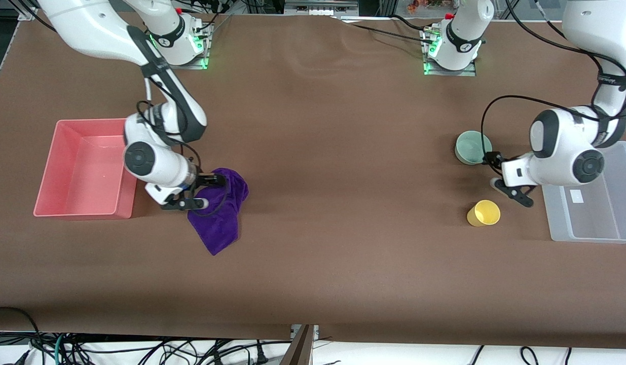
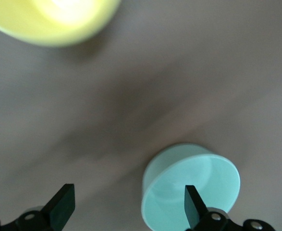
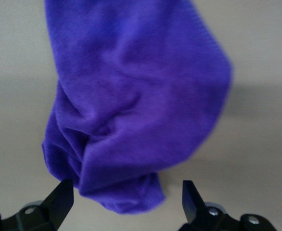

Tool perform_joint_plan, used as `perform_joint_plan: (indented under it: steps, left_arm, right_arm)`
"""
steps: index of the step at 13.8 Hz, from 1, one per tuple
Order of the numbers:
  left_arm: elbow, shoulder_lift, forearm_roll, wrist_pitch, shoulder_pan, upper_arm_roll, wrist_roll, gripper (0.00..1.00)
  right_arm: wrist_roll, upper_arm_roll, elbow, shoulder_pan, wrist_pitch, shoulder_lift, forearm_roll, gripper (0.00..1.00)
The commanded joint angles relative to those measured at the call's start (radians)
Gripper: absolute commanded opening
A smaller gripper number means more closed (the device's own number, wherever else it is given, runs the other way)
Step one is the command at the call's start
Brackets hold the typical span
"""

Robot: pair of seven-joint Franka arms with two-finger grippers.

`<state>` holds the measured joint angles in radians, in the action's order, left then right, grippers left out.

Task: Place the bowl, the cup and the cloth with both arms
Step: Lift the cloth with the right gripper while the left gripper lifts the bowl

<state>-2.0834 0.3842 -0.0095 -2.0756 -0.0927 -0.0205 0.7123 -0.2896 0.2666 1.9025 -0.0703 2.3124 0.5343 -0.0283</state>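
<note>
Cloth (image 3: 131, 101) edge between spread right gripper (image 3: 126, 197) fingers; bowl (image 2: 191, 187) at spread left gripper (image 2: 128, 204) fingertip

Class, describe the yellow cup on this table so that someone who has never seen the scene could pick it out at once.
Start at the clear plastic bin at the left arm's end of the table. Beside it, toward the table's middle, stand two small round vessels. The cup is the yellow one nearer the front camera; the bowl is mint-green and wider.
</note>
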Motion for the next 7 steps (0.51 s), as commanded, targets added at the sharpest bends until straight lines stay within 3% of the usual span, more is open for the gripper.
perform_joint_plan:
  steps: [1,3,4,6,7]
  left_arm:
    - [-0.122,-0.038,-0.058,-0.099,-0.018,0.011,0.160,0.85]
    - [-0.129,-0.036,-0.061,-0.129,-0.019,0.011,0.220,0.19]
    - [-0.130,-0.034,-0.061,-0.129,-0.018,0.011,0.222,0.00]
    - [-0.136,-0.030,-0.061,-0.130,-0.018,0.011,0.228,0.00]
    - [-0.136,-0.030,-0.061,-0.130,-0.018,0.011,0.228,0.00]
  right_arm:
    - [-0.017,0.002,-0.002,0.001,0.070,0.036,-0.015,1.00]
    - [-0.017,0.002,-0.002,-0.005,0.114,0.062,-0.016,1.00]
    - [-0.016,0.002,-0.002,-0.005,0.125,0.067,-0.018,0.90]
    - [-0.011,0.002,-0.008,-0.003,0.127,0.069,-0.018,0.29]
    - [-0.008,0.000,-0.011,-0.003,0.125,0.070,-0.018,0.08]
